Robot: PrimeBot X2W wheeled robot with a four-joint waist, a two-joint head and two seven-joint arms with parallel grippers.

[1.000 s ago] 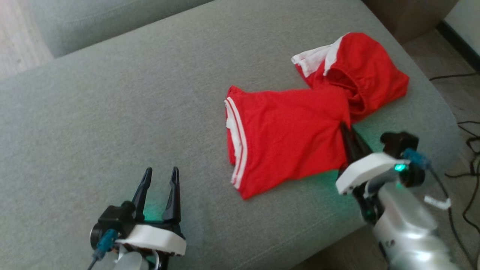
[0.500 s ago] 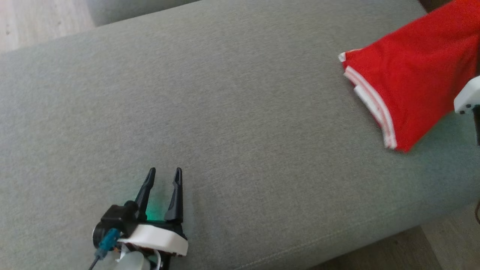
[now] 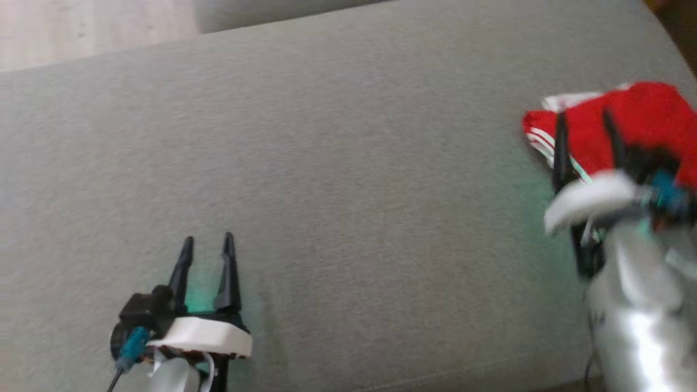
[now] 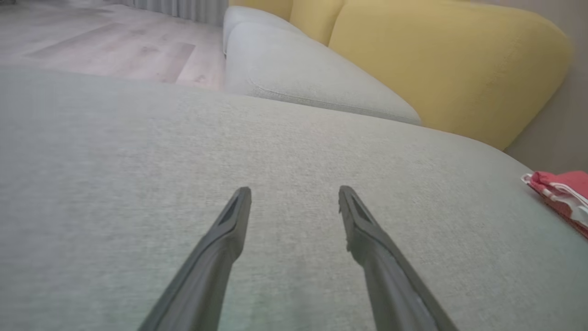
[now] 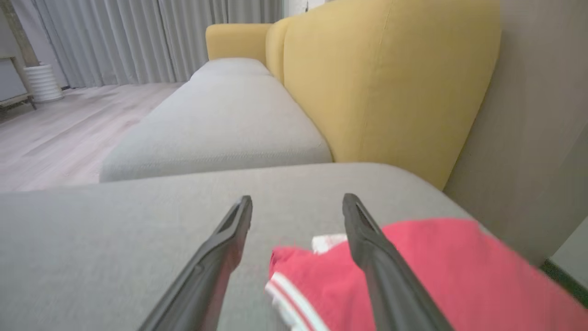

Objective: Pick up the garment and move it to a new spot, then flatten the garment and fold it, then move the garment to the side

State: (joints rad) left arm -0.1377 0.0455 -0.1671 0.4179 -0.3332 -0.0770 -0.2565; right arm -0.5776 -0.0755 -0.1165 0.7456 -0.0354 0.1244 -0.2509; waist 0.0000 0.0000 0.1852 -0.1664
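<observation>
**Right claw (image 3: 584, 122) springs open over the folded red jersey garment (image 3: 648, 109)**

Clamped shut on the cloth's edge a second ago, the right claw is now released. Its two long dark fingers are spread wide with nothing pinched between them. They point across the near-left part of the garment, and motion blur hides whether either finger touches the cloth. The garment, spread fairly flat before, now lies in a folded bundle at the far right of the broad grey fabric sofa cushion (image 3: 348, 163). White, red-striped trim shows along its left edge. In the right wrist view that striped edge sits low between the fingers, and the red cloth runs off to the right. Well apart, at the near left of the cushion, the left claw (image 3: 208, 240) hovers released too, fingers parted over bare fabric. Beyond the cushion stand a second grey seat cushion (image 5: 220, 119) and a mustard-yellow padded backrest (image 5: 381, 82). Pale wooden floor (image 3: 81, 27) shows at the far left.
</observation>
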